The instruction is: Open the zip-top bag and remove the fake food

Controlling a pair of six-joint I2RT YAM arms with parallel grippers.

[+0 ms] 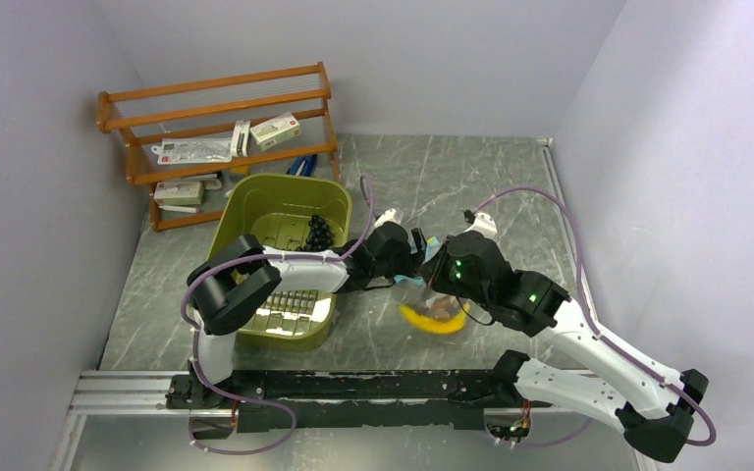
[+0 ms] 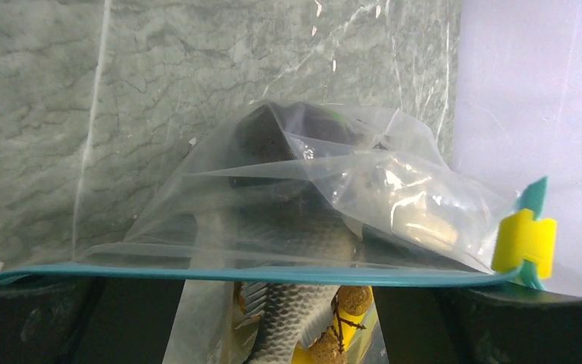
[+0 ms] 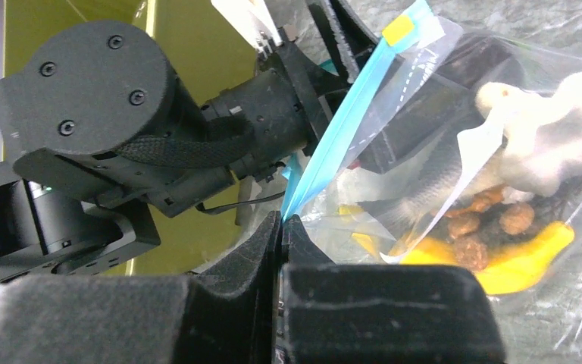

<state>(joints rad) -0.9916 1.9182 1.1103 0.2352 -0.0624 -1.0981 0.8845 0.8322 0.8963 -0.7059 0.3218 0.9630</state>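
The clear zip-top bag (image 1: 430, 294) hangs between my two grippers over the table; it also shows in the left wrist view (image 2: 333, 189) and the right wrist view (image 3: 424, 114). Its teal zip strip (image 2: 273, 274) carries a yellow slider (image 2: 525, 243). Inside are a grey fish (image 2: 295, 318), a yellow banana (image 3: 530, 258), a pale, knobby object and brown pieces (image 3: 492, 220). My right gripper (image 3: 283, 221) is shut on the strip. My left gripper (image 2: 280, 303) has its fingers apart, with the strip stretched across them. Dark grapes (image 1: 317, 233) lie in the green bin.
The olive-green bin (image 1: 255, 201) stands left of the bag, under my left arm. A wooden rack (image 1: 216, 108) with packets stands at the back left. Walls close in on the left, back and right.
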